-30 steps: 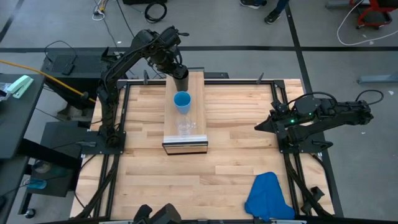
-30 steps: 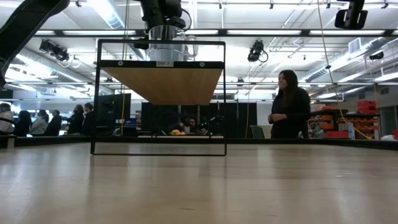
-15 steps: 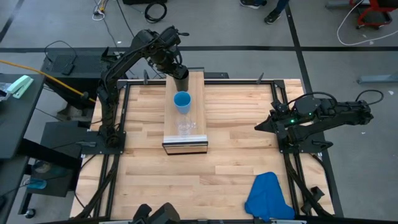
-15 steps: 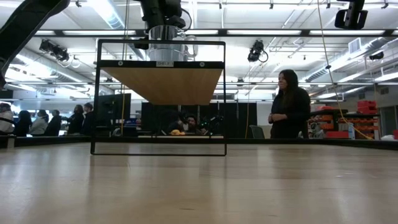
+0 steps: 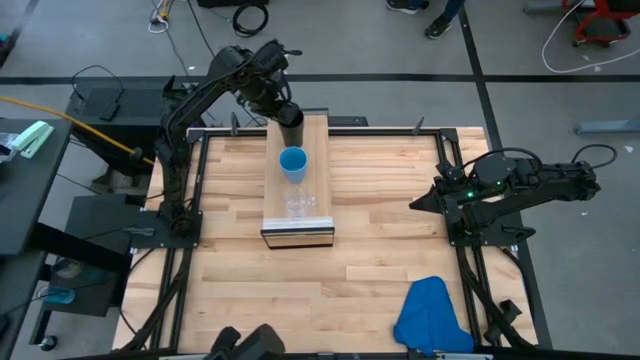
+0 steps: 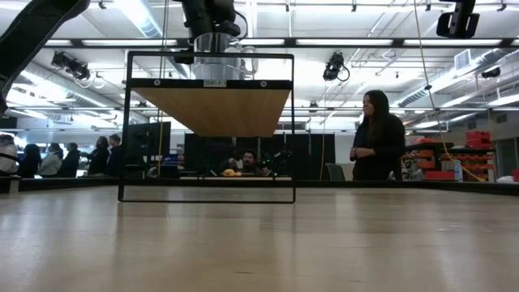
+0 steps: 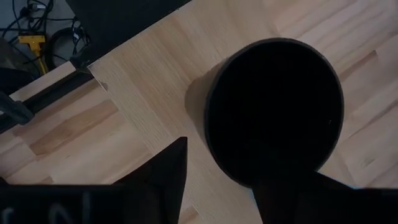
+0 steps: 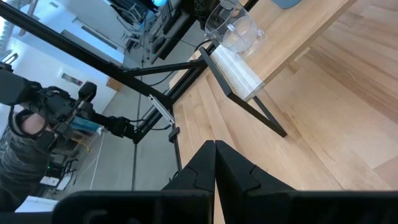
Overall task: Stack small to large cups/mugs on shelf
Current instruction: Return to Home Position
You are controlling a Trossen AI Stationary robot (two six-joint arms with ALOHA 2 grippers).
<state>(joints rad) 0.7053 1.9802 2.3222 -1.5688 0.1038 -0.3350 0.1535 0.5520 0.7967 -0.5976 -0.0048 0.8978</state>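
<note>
Three cups stand in a row on the raised shelf [image 5: 318,165]. The clear glass mug [image 5: 297,205] is at its near end, the blue cup [image 5: 292,162] in the middle, and the black cup [image 5: 290,130] at the far end. My left gripper [image 7: 217,180] hangs open over the black cup [image 7: 273,112], pointing steeply down. One finger [image 7: 168,171] stands outside the cup wall with a gap, the other [image 7: 280,199] at the rim. My right gripper [image 8: 214,149] waits shut at the table's right edge [image 5: 415,203]. My left gripper comes at the black cup from above. One finger is clear of the cup's wall. The other finger overlaps the cup's rim [image 7: 249,180] in the wrist view, and I cannot tell whether it touches. The cup stands upright on the shelf.
A blue cloth [image 5: 432,315] lies at the table's near right corner. The shelf rests on a thin black frame [image 6: 207,195] above the slatted tabletop [image 5: 380,260]. A person [image 6: 377,134] stands beyond the table's far side.
</note>
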